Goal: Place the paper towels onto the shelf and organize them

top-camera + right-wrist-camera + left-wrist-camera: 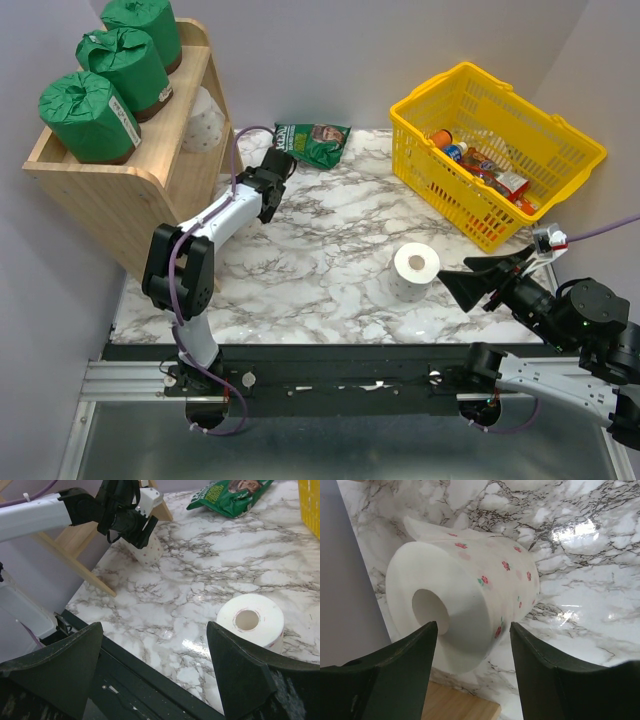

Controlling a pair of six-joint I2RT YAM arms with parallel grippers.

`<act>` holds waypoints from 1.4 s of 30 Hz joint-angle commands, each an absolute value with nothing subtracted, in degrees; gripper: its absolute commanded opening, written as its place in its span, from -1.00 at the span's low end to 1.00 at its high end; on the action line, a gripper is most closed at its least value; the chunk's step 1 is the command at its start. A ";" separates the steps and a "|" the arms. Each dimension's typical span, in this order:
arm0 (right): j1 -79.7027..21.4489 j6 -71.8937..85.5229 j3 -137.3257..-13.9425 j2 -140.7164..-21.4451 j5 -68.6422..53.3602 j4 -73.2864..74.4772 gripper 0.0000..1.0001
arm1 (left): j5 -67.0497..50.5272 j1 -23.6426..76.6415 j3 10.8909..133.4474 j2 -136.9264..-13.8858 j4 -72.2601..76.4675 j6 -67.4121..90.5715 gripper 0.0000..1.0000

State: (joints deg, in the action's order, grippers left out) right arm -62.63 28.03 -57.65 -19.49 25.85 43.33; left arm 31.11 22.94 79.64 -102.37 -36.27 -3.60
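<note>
A green snack bag (312,143) lies flat just beyond the left gripper (277,167). A yellow basket (430,86) of groceries (480,165) stands beyond the right gripper (465,283) on the marble tabletop (330,240).

Top view: far green-wrapped roll (143,25) clipped by the top edge. White roll (205,125) on the lower tier partly hidden by the upper board of the shelf (110,200). Contents of the basket (432,170) too small to identify. Right arm (600,335) runs off the right edge.

Right wrist view: patterned roll (151,554) half covered by the left gripper (135,530); snack bag (225,497) cut by the top edge; basket only a yellow strip, far right.

Left wrist view: fingers (385,680) cut off at the bottom edge, hiding the patterned roll's near underside; shelf only a wood sliver.
</note>
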 commanded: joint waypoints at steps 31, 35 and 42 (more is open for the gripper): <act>-62.58 29.53 -56.51 -20.13 24.43 42.19 0.86 | 42.19 34.89 99.05 -88.69 -52.12 -5.89 -0.18; -62.58 29.88 -56.60 -19.95 23.73 42.10 0.86 | 43.77 34.89 101.42 -88.24 -50.19 -9.40 -0.17; -62.58 30.67 -57.04 -19.77 22.85 42.54 0.86 | 44.83 32.88 104.49 -91.75 -40.70 -19.51 -0.14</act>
State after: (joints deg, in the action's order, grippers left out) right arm -62.63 29.65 -57.25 -19.81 24.32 42.96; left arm 41.58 34.52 101.27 -89.52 -47.94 -12.16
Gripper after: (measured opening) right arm 0.928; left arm 0.469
